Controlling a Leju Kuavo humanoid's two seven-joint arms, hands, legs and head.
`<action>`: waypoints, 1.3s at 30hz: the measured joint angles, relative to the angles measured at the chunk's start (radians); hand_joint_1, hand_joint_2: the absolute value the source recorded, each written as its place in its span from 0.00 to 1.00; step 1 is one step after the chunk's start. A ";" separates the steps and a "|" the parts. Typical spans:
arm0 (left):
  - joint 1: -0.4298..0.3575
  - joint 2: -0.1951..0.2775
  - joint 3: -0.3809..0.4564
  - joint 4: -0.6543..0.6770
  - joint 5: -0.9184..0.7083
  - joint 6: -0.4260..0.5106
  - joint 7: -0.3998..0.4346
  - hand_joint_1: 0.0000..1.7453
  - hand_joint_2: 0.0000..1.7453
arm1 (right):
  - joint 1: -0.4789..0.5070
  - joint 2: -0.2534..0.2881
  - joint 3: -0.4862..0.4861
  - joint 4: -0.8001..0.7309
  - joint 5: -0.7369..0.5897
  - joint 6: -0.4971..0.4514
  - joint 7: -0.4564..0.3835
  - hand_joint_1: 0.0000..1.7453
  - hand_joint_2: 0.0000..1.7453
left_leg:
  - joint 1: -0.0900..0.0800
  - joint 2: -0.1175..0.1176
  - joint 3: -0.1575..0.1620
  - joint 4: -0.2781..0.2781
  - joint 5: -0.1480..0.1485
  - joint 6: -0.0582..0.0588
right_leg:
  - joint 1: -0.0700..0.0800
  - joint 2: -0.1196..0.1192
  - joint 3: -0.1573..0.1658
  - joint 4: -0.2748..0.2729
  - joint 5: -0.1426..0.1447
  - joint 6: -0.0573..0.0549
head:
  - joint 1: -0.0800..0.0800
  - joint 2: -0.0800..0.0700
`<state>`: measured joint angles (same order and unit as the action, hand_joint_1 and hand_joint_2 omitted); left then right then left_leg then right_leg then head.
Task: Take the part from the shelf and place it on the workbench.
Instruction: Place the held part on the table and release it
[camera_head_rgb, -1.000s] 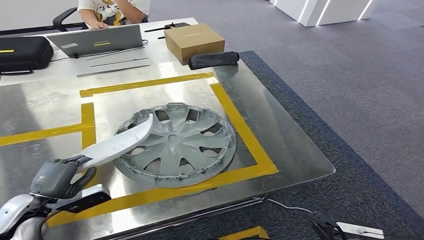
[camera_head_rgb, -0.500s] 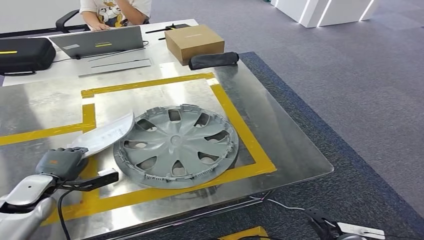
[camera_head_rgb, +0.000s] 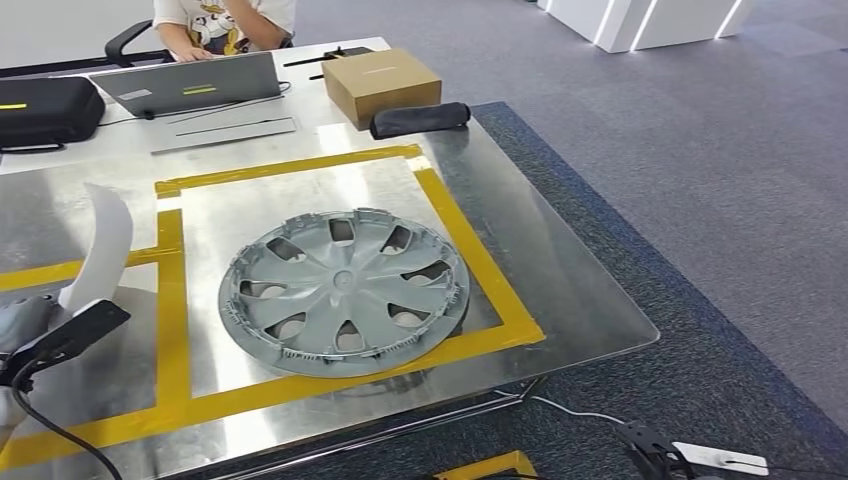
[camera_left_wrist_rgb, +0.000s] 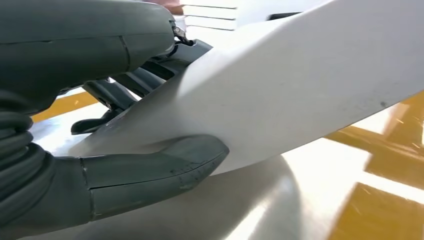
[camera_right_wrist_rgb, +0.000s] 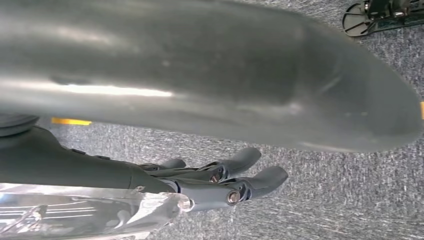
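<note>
Shiny metal surface w/ yellow tape boxes sits below me, grey carpet beyond. My left robot hand clamps the white curved part, thumb under, fingers over, so it can't slip; in the head view the part stands upright over the surface's left side, prob. lined up for the free taped box. Right robot hand hangs over carpet, fingers loosely apart, holding nothing. Grey wheel cover already fills the neighbouring box.
</note>
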<state>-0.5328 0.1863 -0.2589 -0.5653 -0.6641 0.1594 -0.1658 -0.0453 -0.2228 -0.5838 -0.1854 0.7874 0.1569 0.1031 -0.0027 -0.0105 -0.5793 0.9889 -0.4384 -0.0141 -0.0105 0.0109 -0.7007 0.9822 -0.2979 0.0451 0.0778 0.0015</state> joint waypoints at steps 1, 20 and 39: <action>0.004 0.000 0.024 0.000 0.006 -0.001 -0.004 1.00 1.00 | 0.000 0.000 -0.002 0.000 0.000 0.000 0.000 0.00 0.00 | 0.000 0.000 -0.001 0.000 0.001 -0.001 | 0.000 0.000 -0.001 0.000 0.001 -0.001 | 0.000 0.000; 0.043 0.089 0.160 0.042 -0.187 0.090 0.071 1.00 1.00 | 0.003 0.000 -0.040 0.000 0.019 0.000 0.001 0.00 0.00 | 0.001 0.002 -0.004 -0.001 0.000 -0.003 | 0.001 0.002 -0.005 0.002 0.001 -0.001 | 0.000 0.000; 0.131 0.195 0.173 0.022 -0.196 0.088 -0.076 1.00 1.00 | 0.009 0.001 -0.078 0.000 0.030 0.000 -0.004 0.00 0.00 | 0.002 0.004 -0.001 -0.001 -0.006 -0.001 | 0.000 0.003 -0.006 0.008 -0.006 -0.005 | 0.000 0.000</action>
<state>-0.4019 0.3809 -0.0859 -0.5429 -0.8599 0.2479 -0.2422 -0.0360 -0.2221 -0.6620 -0.1854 0.8173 0.1566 0.0992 -0.0011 -0.0062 -0.5798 0.9874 -0.4446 -0.0151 -0.0102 0.0140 -0.7065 0.9901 -0.3039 0.0401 0.0778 0.0015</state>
